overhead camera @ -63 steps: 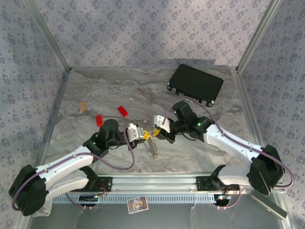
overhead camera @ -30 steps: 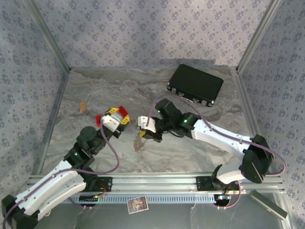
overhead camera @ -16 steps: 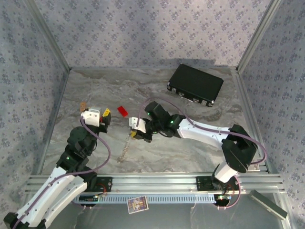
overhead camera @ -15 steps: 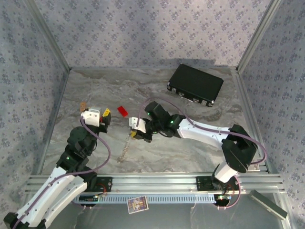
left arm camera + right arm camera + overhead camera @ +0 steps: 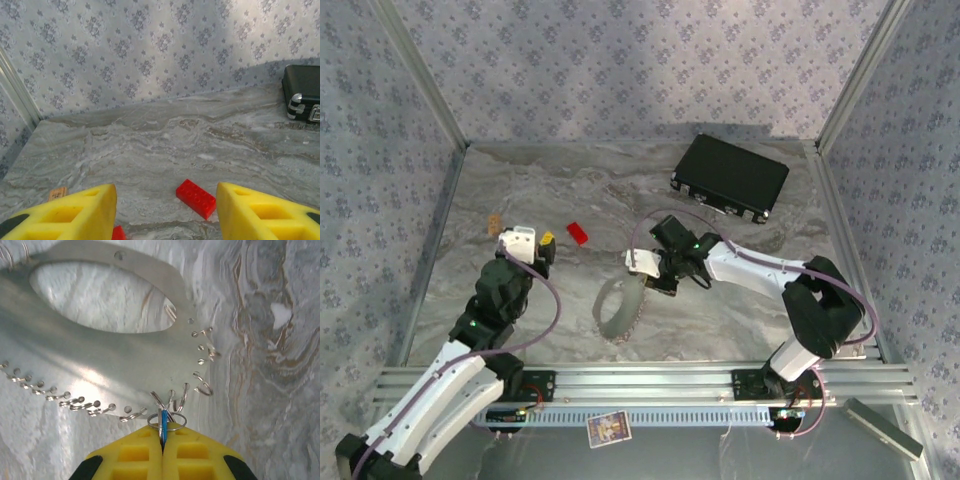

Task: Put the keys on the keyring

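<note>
Front-middle of the bench [image 5: 740, 320]: the keyring [image 5: 105, 360] now shows as an open hoop. Half a second ago it was edge-on, a thin line trailing from my right gripper [image 5: 162, 442]. That gripper has swung back toward the centre, and the ring has turned with it.

- The right gripper is clamped, pads together, on the blue key [image 5: 161, 421]. A small wire loop circles the key's tip at the ring's rim.
- The left gripper [image 5: 538, 243] met the right one over the ring two seconds ago. It has since pulled away to the left side of the bench, fingers apart and holding nothing, above a red brick [image 5: 196, 198].

My reading: the handover is finished and the ring hangs off the blue key alone, so that key looks threaded on.

Hard to make out:
- Which rim loop the key actually sits in.
- Whether the ring's lower edge rests on the bench.
- Whether the red-orange key is among those tiny loops.

The black case [image 5: 730, 177] at the far right is cut off in the left wrist view.
</note>
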### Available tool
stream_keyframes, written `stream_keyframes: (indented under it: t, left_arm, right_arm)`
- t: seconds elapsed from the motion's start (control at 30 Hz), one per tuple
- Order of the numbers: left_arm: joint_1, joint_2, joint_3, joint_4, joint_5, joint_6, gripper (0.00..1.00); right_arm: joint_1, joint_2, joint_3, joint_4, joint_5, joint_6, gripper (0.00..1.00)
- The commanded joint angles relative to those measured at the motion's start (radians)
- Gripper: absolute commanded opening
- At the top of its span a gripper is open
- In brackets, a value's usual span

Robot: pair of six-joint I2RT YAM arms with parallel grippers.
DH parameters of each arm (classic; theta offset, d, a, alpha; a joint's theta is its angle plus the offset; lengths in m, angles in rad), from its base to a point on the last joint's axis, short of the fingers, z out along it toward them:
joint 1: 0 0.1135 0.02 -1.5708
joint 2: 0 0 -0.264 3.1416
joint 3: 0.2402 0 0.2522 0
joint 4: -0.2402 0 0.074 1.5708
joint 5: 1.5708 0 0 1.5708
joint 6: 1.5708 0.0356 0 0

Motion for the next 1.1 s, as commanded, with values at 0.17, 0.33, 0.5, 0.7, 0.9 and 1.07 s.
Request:
stream_keyframes:
  t: [0.17, 0.33, 0.5, 0.7, 0.9, 1.07]
  left_arm:
    - [0.027, 0.042, -0.01, 0.059, 0.003, -0.025, 0.53]
    - [0.052, 0.09, -0.019, 0.091, 0.001, -0.023, 0.53]
    - [0.101, 0.156, -0.03, 0.153, 0.009, -0.043, 0.53]
    - [0.171, 0.29, -0.039, 0.305, -0.018, -0.051, 0.54]
    - [0.264, 0.363, -0.039, 0.357, -0.017, 0.007, 0.54]
    - [0.368, 0.403, -0.089, 0.412, 0.017, -0.019, 0.55]
  right_arm:
    - [-0.032, 0.063, -0.021, -0.113, 0.209, -0.081, 0.0]
    - [-0.036, 0.09, -0.03, -0.133, 0.296, -0.067, 0.18]
    - [-0.082, 0.004, -0.052, -0.105, 0.224, 0.006, 0.35]
    - [-0.281, -0.269, -0.196, 0.2, 0.069, 0.165, 0.56]
    - [-0.567, -0.426, -0.41, 0.602, 0.259, 0.341, 0.57]
    - [-0.763, -0.346, -0.58, 1.025, 0.171, 0.498, 0.58]
